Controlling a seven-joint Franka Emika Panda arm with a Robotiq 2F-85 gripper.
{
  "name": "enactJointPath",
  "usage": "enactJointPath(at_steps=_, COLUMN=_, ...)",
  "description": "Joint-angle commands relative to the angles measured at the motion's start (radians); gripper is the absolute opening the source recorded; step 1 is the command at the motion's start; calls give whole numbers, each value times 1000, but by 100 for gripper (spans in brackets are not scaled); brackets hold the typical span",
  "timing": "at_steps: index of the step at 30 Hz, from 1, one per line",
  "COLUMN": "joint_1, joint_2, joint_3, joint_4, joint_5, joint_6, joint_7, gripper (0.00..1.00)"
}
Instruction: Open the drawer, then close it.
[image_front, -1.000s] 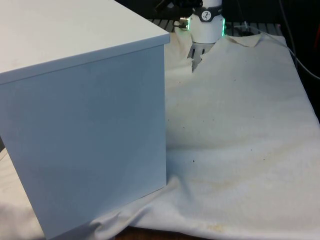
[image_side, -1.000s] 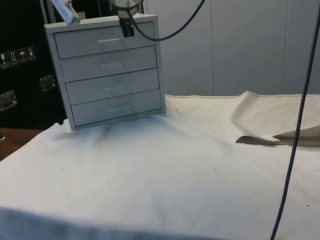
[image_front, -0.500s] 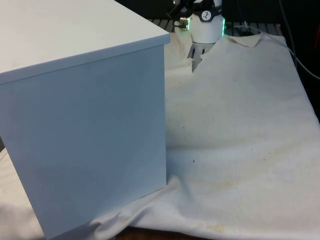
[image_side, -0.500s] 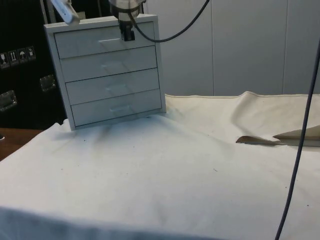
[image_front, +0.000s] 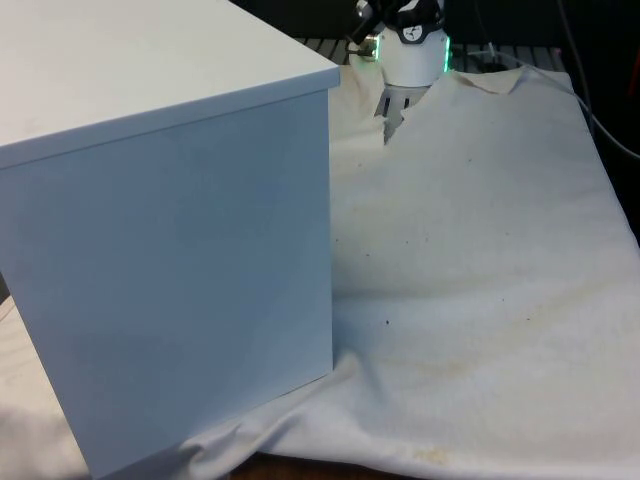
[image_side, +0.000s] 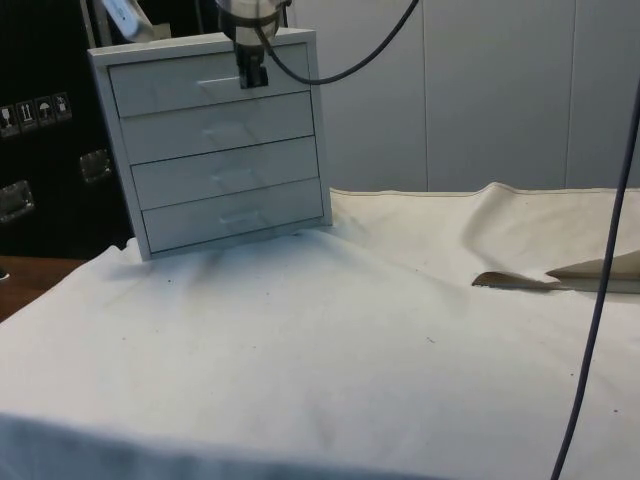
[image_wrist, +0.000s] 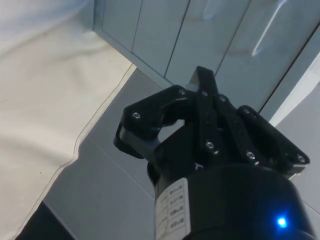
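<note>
A white chest of drawers (image_side: 220, 140) stands on the cloth with four drawers, all closed. In the front view it turns one plain panel and its top to the camera. My gripper (image_side: 251, 72) hangs in front of the top drawer (image_side: 200, 82), just to the right of its handle (image_side: 220, 85) and apart from it. In the wrist view the fingers (image_wrist: 205, 87) are pressed together with nothing between them, pointing at the drawer fronts, and a handle (image_wrist: 265, 32) lies beyond the tips. The gripper (image_front: 391, 118) also peeks out past the chest's far corner.
White cloth (image_side: 350, 340) covers the table, with a raised fold and a dark gap (image_side: 515, 281) at the side view's right. A black cable (image_side: 600, 300) hangs down at that view's right edge. Open cloth (image_front: 480, 250) lies beside the chest.
The gripper has dropped a little and shifted slightly left in the side view, closer to the top drawer's handle. The drawers have not moved.
</note>
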Motion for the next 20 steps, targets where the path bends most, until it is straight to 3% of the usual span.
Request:
enactJointPath(at_steps=1, joint_1=-1, joint_2=-1, joint_3=0, joint_4=-2, joint_5=2, joint_6=2, joint_7=-3, gripper=0)
enactJointPath(at_steps=4, joint_1=-1, joint_2=0, joint_3=0, joint_4=-1, joint_5=1, joint_6=0, joint_7=-2, gripper=4)
enactJointPath(at_steps=20, joint_1=-1, joint_2=2, joint_3=0, joint_4=1, joint_5=0, joint_6=-4, joint_7=1, gripper=90)
